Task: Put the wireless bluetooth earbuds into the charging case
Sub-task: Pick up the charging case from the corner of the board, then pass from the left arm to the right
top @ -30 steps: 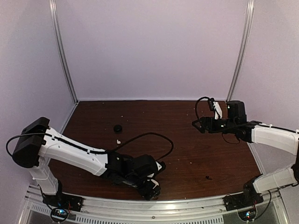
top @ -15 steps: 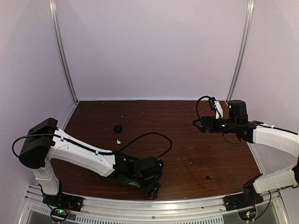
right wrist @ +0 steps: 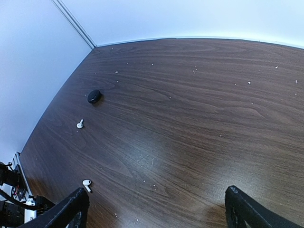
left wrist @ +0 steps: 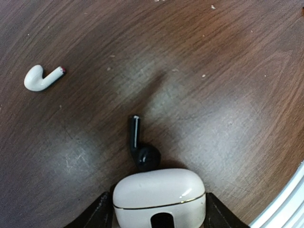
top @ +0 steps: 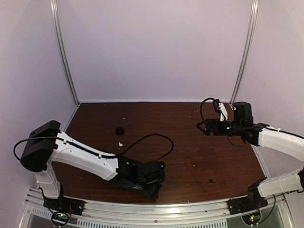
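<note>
**Left claw and white case.** The left claw [left wrist: 159,211] is low over the near edge of the table [right wrist: 213,95]. Its two dark fingers [left wrist: 100,213] sit against opposite sides of the white case [left wrist: 159,192] with no gap showing, so it is clamped on the case and partway open. The case lies with its lid closed. From overhead it is hidden under the claw.

**Earbuds, placed from the white case.** A black earbud [left wrist: 141,151] lies on the wood with its rounded head touching, or just short of, the case's far side and its stem pointing away. A white earbud [left wrist: 42,78] lies farther out and to the left, well apart from the case and flat on the table. A second white earbud [right wrist: 80,124] lies farther out again. All three are outside the case and clear of both claws.

**Other items.** A black round case [right wrist: 94,96] rests just beyond the second white earbud. A dark speck [top: 212,180] lies to the right of the white case, too small to identify.

**Right claw.** The right claw [right wrist: 161,211] hangs above the table, far to the right of the white case. Its jaws are spread fully apart, holding and touching nothing.
</note>
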You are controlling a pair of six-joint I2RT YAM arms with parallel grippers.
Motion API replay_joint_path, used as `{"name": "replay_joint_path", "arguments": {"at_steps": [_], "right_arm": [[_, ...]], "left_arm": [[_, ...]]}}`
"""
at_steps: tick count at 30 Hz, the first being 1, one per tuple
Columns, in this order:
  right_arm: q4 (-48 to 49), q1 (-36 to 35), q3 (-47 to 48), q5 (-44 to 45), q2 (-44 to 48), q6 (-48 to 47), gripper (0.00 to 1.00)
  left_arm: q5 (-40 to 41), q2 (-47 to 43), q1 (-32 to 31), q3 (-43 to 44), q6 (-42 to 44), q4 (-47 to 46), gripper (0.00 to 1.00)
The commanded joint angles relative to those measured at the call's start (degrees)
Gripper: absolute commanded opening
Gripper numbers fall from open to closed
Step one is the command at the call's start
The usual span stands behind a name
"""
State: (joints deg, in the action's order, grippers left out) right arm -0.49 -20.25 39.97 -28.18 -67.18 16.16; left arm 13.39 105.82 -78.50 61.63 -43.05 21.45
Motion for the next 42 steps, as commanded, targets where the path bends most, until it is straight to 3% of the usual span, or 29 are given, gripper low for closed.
{"name": "replay_joint_path", "arguments": {"at_steps": [1, 9, 13, 24, 31, 42], "right_arm": [[-1.0, -0.3, 0.8, -1.0, 1.7, 0.0, 1.00], [0.3, -0.3, -1.2, -2.7, 3.2, 1.4, 1.00], [4.3, -0.4, -4.2, -4.3, 3.1, 3.2, 1.00], [23.2, -8.3, -13.4, -3.0, -0.2, 8.6, 0.98], [35.8, -15.3, -17.4, 4.1, -2.6, 9.4, 0.94], [58.6, -27.8, -19.5, 24.8, -9.2, 8.5, 0.87]], "left_arm": [[2.5, -1.3, -0.1, 0.0, 0.2, -2.7, 0.64], [7.3, -6.8, 0.3, 0.0, 1.3, -4.8, 0.60], [6.5, -8.8, 3.5, 0.4, 1.5, -7.5, 0.59], [-5.7, -7.6, 17.0, 8.3, 0.5, -19.2, 0.56], [-10.4, -4.6, 19.6, 12.6, -3.3, -23.2, 0.55], [-14.3, -2.6, 19.9, 13.2, -14.1, -31.5, 0.52]]}}
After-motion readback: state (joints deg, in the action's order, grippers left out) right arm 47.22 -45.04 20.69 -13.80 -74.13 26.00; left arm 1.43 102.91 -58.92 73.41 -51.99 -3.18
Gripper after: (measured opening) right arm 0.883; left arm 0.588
